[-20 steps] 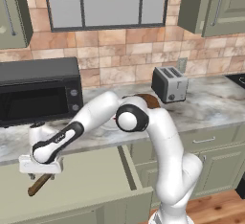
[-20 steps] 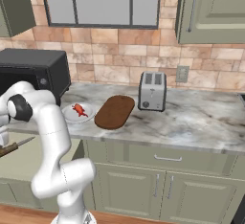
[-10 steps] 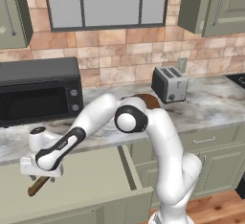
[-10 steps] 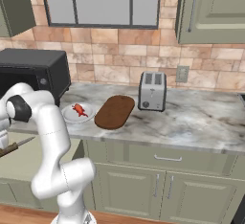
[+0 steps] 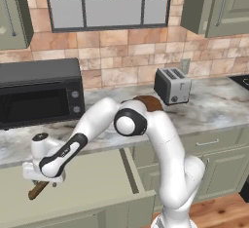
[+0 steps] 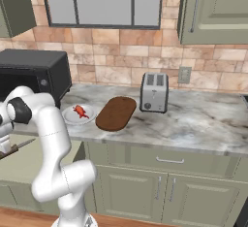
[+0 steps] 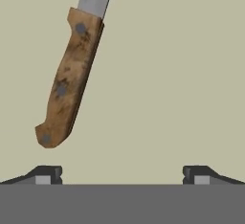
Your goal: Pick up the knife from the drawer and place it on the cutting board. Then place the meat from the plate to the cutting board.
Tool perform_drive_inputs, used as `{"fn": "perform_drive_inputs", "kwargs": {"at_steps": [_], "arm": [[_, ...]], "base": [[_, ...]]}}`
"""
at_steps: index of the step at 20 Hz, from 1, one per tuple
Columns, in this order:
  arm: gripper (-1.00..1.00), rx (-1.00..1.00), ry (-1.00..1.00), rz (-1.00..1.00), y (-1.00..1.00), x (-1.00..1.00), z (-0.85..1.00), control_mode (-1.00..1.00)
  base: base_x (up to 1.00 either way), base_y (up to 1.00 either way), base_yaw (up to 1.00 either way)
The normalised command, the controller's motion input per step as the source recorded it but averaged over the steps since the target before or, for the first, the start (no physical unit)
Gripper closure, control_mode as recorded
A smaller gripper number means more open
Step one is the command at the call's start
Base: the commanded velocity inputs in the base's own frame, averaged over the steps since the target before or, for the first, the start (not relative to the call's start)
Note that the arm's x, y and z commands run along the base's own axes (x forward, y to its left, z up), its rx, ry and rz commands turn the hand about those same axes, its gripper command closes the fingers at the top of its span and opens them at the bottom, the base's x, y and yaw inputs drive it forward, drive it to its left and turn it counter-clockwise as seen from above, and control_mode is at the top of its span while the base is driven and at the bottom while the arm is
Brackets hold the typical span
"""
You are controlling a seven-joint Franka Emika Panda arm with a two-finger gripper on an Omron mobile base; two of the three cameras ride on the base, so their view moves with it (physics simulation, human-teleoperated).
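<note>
The marble counter (image 6: 193, 124) is seen running beneath the tiled wall, and the black microwave (image 5: 39, 95) is set at its left end. Below the counter's front edge, the drawer (image 5: 92, 183) is pulled open, its flat pale floor exposed. The dark brown cutting board (image 6: 116, 113) is laid near the counter's front edge, between the plate (image 6: 72, 117) on its left and the silver toaster (image 6: 154, 92) just behind its right end. The plate is placed close to the microwave, and the meat (image 6: 80, 110) is carried at the plate's middle.

The gripper (image 7: 122, 173) is held low over the left part of the drawer floor, pointing down at it. In the hand view its jaws are spread wide with nothing between them, and the fingertips (image 7: 45, 174) are shown just short of the butt of the handle. The knife (image 7: 72, 74) is lying flat on the drawer floor, toward the drawer's left side, with the brown wooden handle nearest the gripper and the blade pointing away from it. In the left base view the handle (image 5: 37, 190) is seen jutting out from under the hand.
</note>
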Motion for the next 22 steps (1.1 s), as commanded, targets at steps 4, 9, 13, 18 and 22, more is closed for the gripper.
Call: {"fn": "perform_drive_inputs", "kwargs": {"at_steps": [4,9,13,18,22], "arm": [[-1.00,0.00,0.00,0.00,0.05,0.11,-0.12,-1.00],[-1.00,0.00,-0.01,0.00,0.08,0.12,-0.02,-1.00],[-1.00,0.00,-0.01,0.00,0.10,0.10,-0.02,-1.00],[-1.00,-0.01,0.00,0.00,0.11,0.07,-0.09,-1.00],[-1.00,-0.02,0.00,0.00,0.11,0.07,-0.16,-1.00]], "base": [[0.00,0.00,0.00],[0.00,0.00,0.00],[0.00,0.00,0.00],[0.00,0.00,0.00],[0.00,0.00,0.00]]}}
